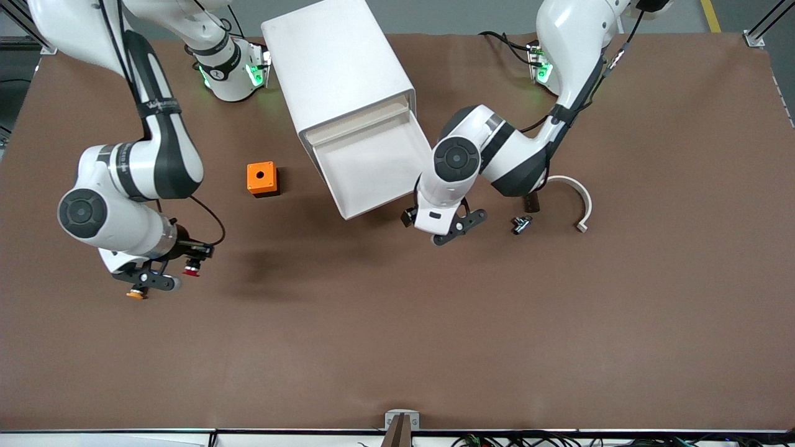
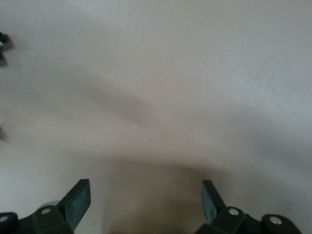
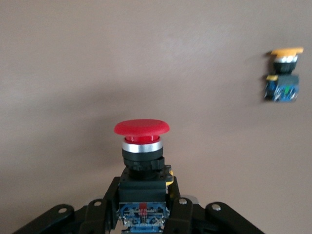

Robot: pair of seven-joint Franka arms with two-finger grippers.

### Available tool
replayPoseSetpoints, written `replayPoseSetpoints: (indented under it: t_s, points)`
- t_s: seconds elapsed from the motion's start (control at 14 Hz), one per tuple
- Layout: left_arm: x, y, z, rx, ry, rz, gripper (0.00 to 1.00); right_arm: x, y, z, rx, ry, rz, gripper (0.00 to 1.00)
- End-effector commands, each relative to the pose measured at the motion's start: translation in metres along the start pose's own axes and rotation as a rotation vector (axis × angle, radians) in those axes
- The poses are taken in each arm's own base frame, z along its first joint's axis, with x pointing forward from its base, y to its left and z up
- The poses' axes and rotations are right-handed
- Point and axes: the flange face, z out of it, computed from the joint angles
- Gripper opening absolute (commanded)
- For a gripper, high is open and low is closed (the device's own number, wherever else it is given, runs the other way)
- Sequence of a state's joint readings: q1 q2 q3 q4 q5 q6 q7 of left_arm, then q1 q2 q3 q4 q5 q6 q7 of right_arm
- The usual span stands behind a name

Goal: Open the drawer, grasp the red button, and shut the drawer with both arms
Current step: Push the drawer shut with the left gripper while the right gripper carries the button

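The white cabinet lies with its uppermost drawer pulled out; the tray looks empty. My right gripper is over the table at the right arm's end, shut on the red-capped button. In the right wrist view the button stands between the fingers of the right gripper, held by its black and blue body. My left gripper hovers just off the open drawer's front corner. In the left wrist view the left gripper is open and empty over bare table.
A yellow-orange-capped button lies on the table beside my right gripper, also in the right wrist view. An orange cube with a hole sits beside the cabinet. A small metal part and a white curved piece lie by the left arm.
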State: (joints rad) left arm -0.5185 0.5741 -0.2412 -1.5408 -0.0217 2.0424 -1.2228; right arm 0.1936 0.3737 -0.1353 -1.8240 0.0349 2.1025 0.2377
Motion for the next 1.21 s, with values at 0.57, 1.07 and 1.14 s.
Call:
replayPoseSetpoints:
  t_s: [0.57, 1.07, 1.14]
  points:
    - [-0.053, 0.018, 0.025, 0.031, -0.003, 0.075, 1.0, 0.012, 0.103, 0.077, 0.015, 0.111, -0.128, 0.0]
    - [-0.109, 0.04, 0.03, 0.01, -0.057, 0.127, 1.0, 0.015, 0.094, 0.11, 0.056, 0.1, -0.103, 0.0]
    - [-0.121, 0.042, 0.035, 0.012, -0.076, 0.133, 1.0, 0.014, 0.091, 0.115, 0.069, 0.092, -0.094, 0.01]
